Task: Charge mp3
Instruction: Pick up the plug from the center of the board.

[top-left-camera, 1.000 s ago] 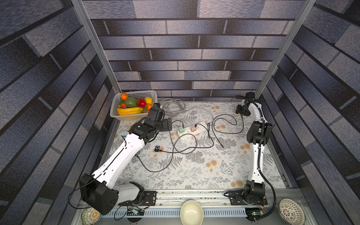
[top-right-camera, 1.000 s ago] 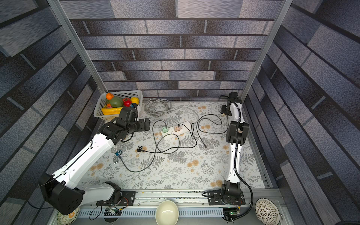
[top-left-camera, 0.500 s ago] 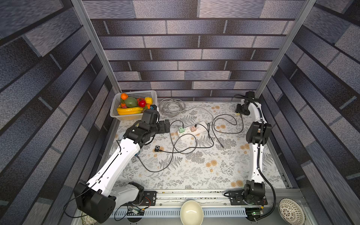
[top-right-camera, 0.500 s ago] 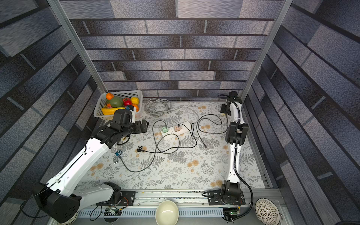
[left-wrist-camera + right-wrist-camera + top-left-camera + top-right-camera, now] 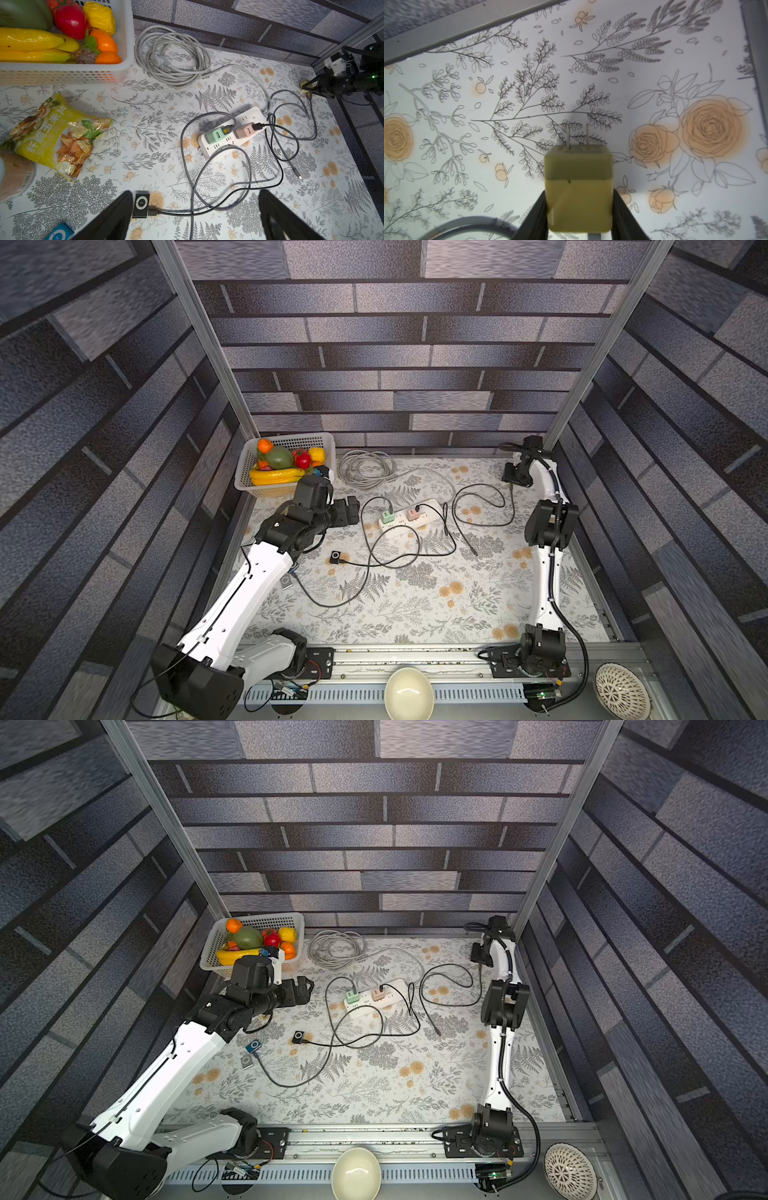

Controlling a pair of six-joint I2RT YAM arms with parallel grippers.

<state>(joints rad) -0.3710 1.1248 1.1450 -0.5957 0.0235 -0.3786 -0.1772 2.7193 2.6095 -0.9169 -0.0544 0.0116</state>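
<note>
The right gripper [image 5: 579, 195] pinches a yellow adapter [image 5: 578, 172] by its sides at the far right corner of the table [image 5: 415, 614]. The prongs point out ahead of the jaws, clear of the cloth. I judge it is held that way so the prongs can go straight into a free socket.

The left gripper [image 5: 195, 193] hangs spread wide and empty on the left-edge side of the strip [image 5: 220, 147], not far from the fruit basket [image 5: 270, 489]. That probably leaves the right arm's route open.

The strip lies mid-table toward the far edge. A green adapter [image 5: 214, 136] and a pink adapter [image 5: 245, 132] are plugged into it, with open sockets beside them.

The black mp3 [image 5: 141, 204] lies flat nearer the left edge, below the left gripper. Its cable [image 5: 172, 212] loops off among others, and I cannot trace where it ends. A blue mp3 [image 5: 253, 1046] and a silver mp3 [image 5: 247, 1061] lie near it, closer to the left edge.
</note>
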